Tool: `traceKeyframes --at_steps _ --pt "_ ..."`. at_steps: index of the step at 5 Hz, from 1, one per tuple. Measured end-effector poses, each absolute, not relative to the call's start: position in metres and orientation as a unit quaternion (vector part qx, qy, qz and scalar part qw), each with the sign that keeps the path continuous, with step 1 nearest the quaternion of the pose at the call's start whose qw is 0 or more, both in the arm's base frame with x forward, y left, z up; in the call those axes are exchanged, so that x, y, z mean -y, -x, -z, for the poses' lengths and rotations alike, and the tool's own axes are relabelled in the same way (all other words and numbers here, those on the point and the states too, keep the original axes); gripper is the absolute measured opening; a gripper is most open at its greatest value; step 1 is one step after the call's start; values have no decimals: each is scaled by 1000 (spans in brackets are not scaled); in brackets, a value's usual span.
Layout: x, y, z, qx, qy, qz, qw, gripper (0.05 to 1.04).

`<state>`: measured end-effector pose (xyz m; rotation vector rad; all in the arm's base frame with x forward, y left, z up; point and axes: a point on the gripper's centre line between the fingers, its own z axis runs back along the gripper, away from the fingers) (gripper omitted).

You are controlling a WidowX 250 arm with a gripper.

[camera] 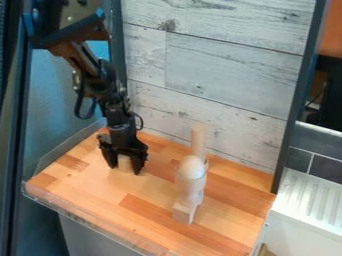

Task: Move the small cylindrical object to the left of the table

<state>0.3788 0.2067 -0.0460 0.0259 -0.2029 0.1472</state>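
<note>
See the small cylinder (125, 163) at the lower end of the black gripper (125, 168), low over the wooden table (100, 187); cannot tell whether gripped or loose. Find pale wooden pieces (192, 182) well apart from the hand, toward the view's right.

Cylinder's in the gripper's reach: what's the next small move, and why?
Probably make sure the gripper is opened wide, then raise it straight up: the cylinder sits between its jaws, low over the table, already on the left side.
</note>
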Motion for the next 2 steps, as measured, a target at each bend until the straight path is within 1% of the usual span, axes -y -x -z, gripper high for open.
traceKeyframes --at_steps 1,2 --pt "-200 -385 17 124 7 -82 989 1001" --pt "-196 -394 -30 170 23 -86 981 1002"
